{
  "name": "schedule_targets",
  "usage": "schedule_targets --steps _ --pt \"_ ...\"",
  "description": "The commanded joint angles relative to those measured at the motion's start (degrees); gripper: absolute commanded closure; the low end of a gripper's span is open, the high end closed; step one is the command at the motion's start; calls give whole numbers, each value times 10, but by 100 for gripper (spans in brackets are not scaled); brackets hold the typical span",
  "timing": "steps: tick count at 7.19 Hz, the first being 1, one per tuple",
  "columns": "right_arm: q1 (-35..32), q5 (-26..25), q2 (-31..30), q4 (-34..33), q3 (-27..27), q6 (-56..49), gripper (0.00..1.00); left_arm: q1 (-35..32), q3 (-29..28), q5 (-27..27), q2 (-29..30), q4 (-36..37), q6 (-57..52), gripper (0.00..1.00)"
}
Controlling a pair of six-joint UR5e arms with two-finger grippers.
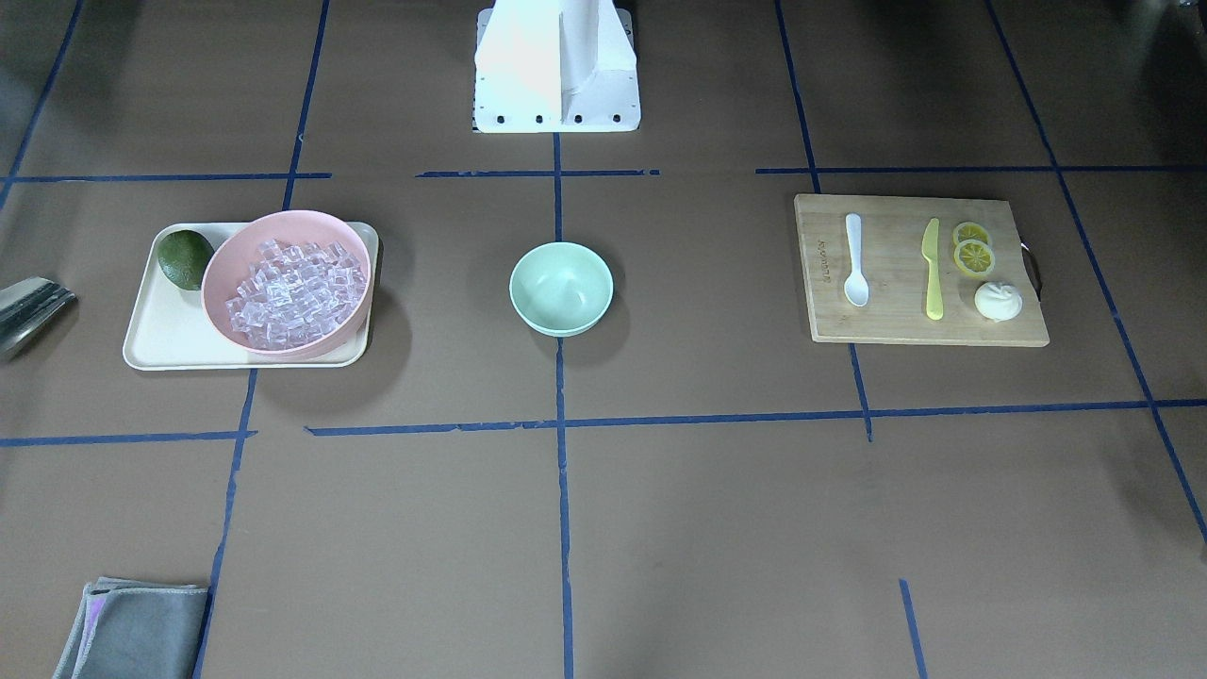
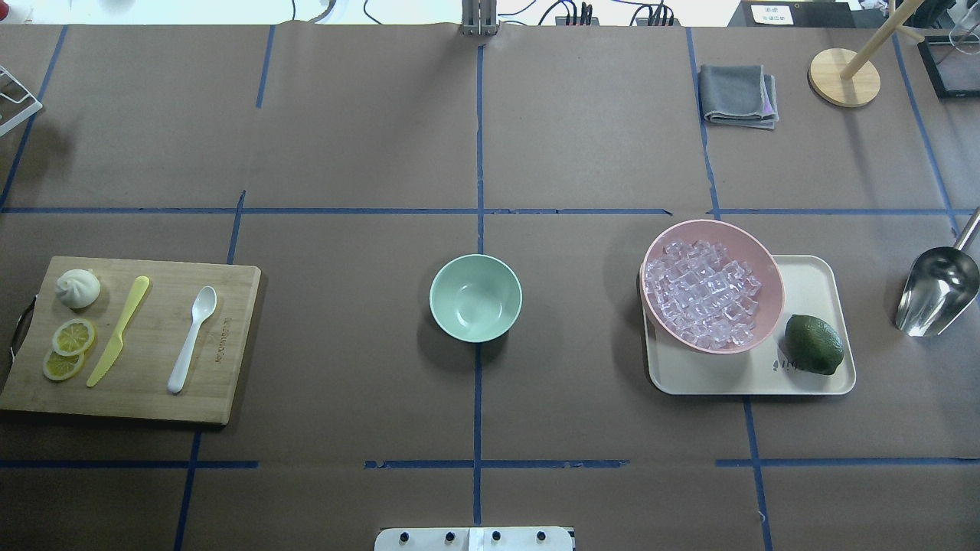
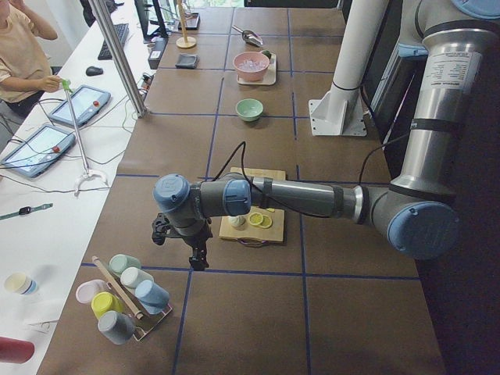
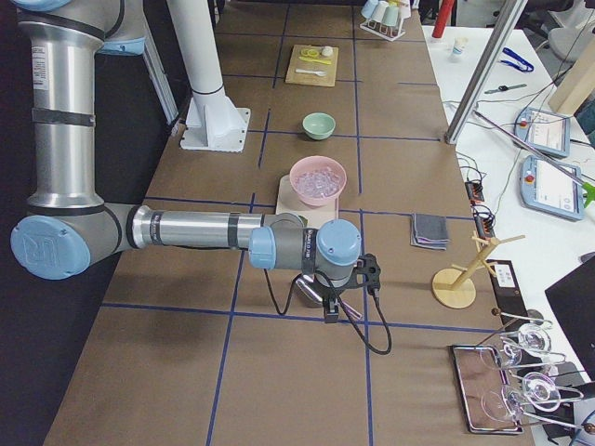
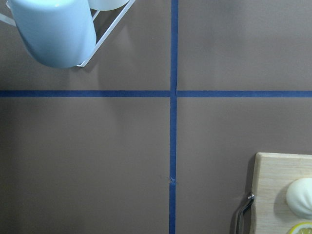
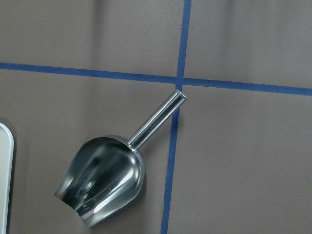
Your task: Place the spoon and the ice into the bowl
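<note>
At the middle of the bench (image 2: 344, 138), on the blue tape line, stood the bowl (image 2: 475, 298), mint green, upright and empty. Toward my left side lay a wooden cutting board (image 2: 153, 394). On it the spoon (image 2: 192, 327) lay flat with its scoop pointing away from me, well apart from the bowl. On the same board were a yellow knife (image 2: 119, 331), just beside the spoon, then 2 lemon slices (image 2: 73, 337) and a white bun-shaped piece (image 2: 77, 288).

Toward my right side, the ice (image 2: 700, 295) was heaped as many clear cubes in a pink bowl (image 2: 720, 225). This pink bowl sat on a cream tray (image 2: 815, 279) together with a dark green avocado (image 2: 814, 344). A metal scoop (image 2: 935, 292) lay on the bench near the tray, and a folded grey cloth (image 2: 737, 94) lay at the far side.

My left gripper (image 3: 195, 256) hung above the bench beyond the outer end of the cutting board, near a rack of cups (image 3: 125, 293). My right gripper (image 4: 332, 307) hung over the metal scoop, beyond the tray. These 2 grippers showed only in the side views, so I could not tell how far apart their jaws were, but they had hold of nothing.
</note>
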State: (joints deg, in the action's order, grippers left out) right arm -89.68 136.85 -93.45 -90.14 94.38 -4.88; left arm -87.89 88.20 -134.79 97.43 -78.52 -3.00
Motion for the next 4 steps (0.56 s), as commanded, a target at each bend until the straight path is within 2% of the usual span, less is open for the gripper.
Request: schedule_targets --steps 1,4 --pt "4 4 -1 -4 2 1 0 6 -7 2 4 -9 -12 0" --pt "4 14 -3 0 -1 2 0 20 0 0 6 -15 1 0"
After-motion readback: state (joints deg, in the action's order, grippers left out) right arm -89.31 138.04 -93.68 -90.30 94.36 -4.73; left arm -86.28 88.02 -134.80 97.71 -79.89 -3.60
